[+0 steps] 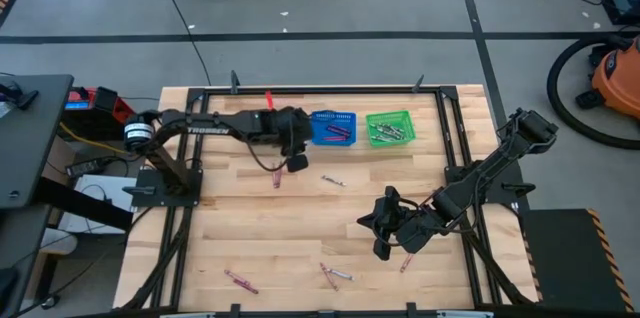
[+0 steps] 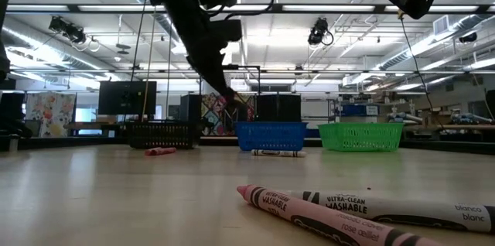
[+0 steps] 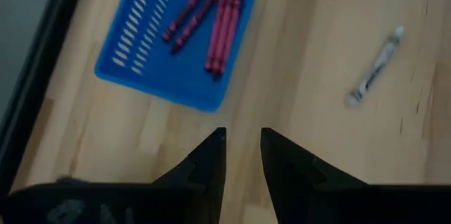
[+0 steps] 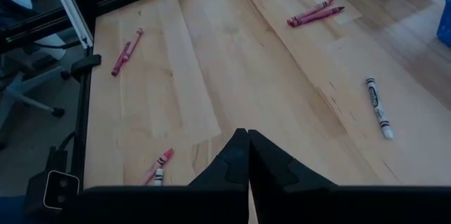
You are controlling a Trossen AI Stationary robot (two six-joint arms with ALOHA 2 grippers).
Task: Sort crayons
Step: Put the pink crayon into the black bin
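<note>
Two tools, both empty: left tool [image 3: 243,155] parted near blue basket [image 3: 151,76]; right tool [image 4: 247,155] closed.

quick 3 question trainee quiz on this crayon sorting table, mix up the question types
1. True or false: the blue basket holds magenta crayons.
2. Multiple choice: the right gripper is A) open, empty B) shut, empty C) shut on a crayon.
3. Fill in: a white crayon lies loose on the ____.

Key
1. True. Several lie inside it, below the left gripper, whose fingers stand apart with nothing between them.
2. B. Its fingers meet with nothing between them, above bare wood.
3. Table, beside the blue basket; the green basket sits past that.
</note>
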